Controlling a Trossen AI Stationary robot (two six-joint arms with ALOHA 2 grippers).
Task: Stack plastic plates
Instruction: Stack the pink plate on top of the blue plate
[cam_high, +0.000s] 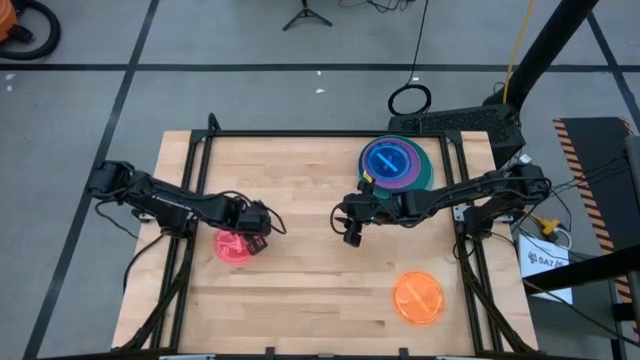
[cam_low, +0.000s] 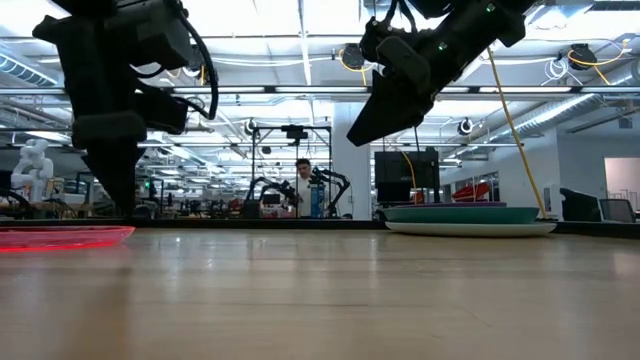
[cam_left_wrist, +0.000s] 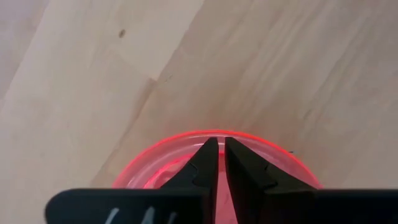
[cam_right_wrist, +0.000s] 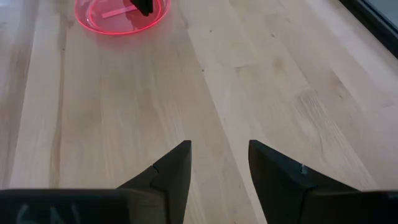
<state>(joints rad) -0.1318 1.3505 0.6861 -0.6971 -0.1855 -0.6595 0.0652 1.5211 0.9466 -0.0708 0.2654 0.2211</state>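
Note:
A pink-red plate (cam_high: 233, 247) lies flat on the table's left half (cam_low: 60, 237) (cam_left_wrist: 149, 168) (cam_right_wrist: 121, 14). My left gripper (cam_high: 252, 228) (cam_left_wrist: 219, 142) stands over it, shut, with its tips low over the plate's inside near the rim. A stack of plates (cam_high: 395, 165) (cam_low: 470, 218) sits at the far right: whitish at the bottom, then dark green, purple, blue and cyan. An orange plate (cam_high: 418, 297) lies alone at the near right. My right gripper (cam_high: 350, 232) (cam_right_wrist: 219, 149) hangs open above bare wood at the table's middle (cam_low: 385, 115). My left gripper points down at the pink-red plate just inside its rim (cam_left_wrist: 217, 132), fingers side by side along the rim and not astride it. I cannot tell whether the tips touch the plate. The plate lies flat on the table.
Bare wood (cam_high: 300, 180) stretches between the pink-red plate and the stack. A black frame (cam_high: 300, 134) runs along the table's far edge and sides. In the low view a person (cam_low: 302, 185) stands far off in the room behind the table.

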